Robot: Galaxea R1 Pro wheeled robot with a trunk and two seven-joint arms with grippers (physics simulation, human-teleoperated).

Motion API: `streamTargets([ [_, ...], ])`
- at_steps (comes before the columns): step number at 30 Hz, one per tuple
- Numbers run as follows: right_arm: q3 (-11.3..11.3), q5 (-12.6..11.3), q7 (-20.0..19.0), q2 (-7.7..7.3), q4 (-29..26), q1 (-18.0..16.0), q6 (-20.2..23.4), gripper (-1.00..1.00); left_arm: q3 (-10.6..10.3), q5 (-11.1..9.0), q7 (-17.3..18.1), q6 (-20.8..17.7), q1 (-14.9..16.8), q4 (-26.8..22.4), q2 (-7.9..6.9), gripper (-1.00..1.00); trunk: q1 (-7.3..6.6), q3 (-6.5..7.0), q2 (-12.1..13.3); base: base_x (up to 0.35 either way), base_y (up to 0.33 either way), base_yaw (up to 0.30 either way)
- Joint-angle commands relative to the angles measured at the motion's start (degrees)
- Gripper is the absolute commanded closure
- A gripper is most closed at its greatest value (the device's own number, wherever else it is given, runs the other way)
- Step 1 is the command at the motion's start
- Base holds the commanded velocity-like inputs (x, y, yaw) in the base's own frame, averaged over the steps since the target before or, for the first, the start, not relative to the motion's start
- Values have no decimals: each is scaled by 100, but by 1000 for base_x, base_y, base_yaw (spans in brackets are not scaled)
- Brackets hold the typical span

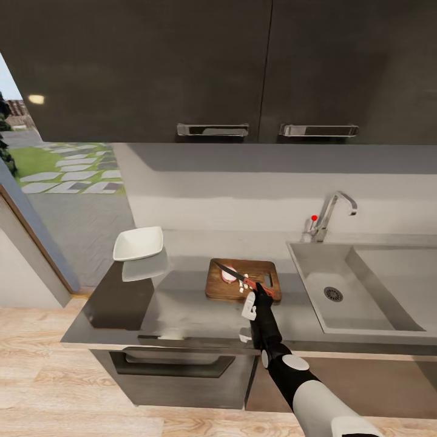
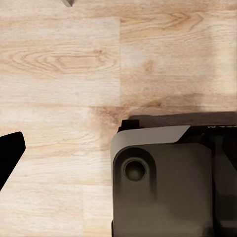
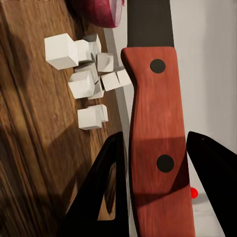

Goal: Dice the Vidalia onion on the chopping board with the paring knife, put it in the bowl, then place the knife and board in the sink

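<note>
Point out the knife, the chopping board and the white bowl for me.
knife [image 3: 157,143], right wrist view, on the red handle between the two rivets.
chopping board [image 1: 220,287], head view, on the bare wood near its front left corner.
bowl [image 1: 138,244], head view, on the inner floor.

The countertop [image 1: 182,303] is viewed from high above and a little back by the head camera, faced forward and down, with the sink [image 1: 364,291] at about 3 o'clock and the bowl [image 1: 138,243] near 10 o'clock. The chopping board [image 1: 243,280], small in that view's middle, is shared with the right wrist camera, which is held very near over it and faced along the paring knife [image 3: 155,143]. The left wrist camera is pointed down at the wooden floor [image 2: 59,74] from close range.
</note>
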State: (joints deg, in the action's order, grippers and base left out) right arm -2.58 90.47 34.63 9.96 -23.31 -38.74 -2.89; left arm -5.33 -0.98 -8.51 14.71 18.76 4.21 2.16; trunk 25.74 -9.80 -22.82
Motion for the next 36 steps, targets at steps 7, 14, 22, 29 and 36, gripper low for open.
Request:
streamTargets([
  [7, -24, 15, -9, 4, 245, -2, -52, 100, -47, -8, -27, 45, 11, 27, 4, -100, 4, -13, -10, 11, 0, 0],
  [14, -24, 15, -9, 4, 242, -2, -54, 100, -47, -8, -27, 44, 13, 27, 4, -100, 4, -13, -10, 42, 0, 0],
  [22, -24, 13, -9, 4, 244, -2, -54, 100, -47, -8, -27, 54, 13, 27, 4, -100, 4, -13, -10, 18, 0, 0],
  [29, -24, 15, -124, 4, 248, -2, -46, 100, -47, -8, -27, 50, 13, 27, 4, -100, 4, -13, -10, 63, 0, 0],
  [36, -24, 23, -183, 4, 345, -2, 5, 100, -47, -7, -27, 50, 12, 27, 4, -100, 4, -13, -10, 1, 0, 0],
])
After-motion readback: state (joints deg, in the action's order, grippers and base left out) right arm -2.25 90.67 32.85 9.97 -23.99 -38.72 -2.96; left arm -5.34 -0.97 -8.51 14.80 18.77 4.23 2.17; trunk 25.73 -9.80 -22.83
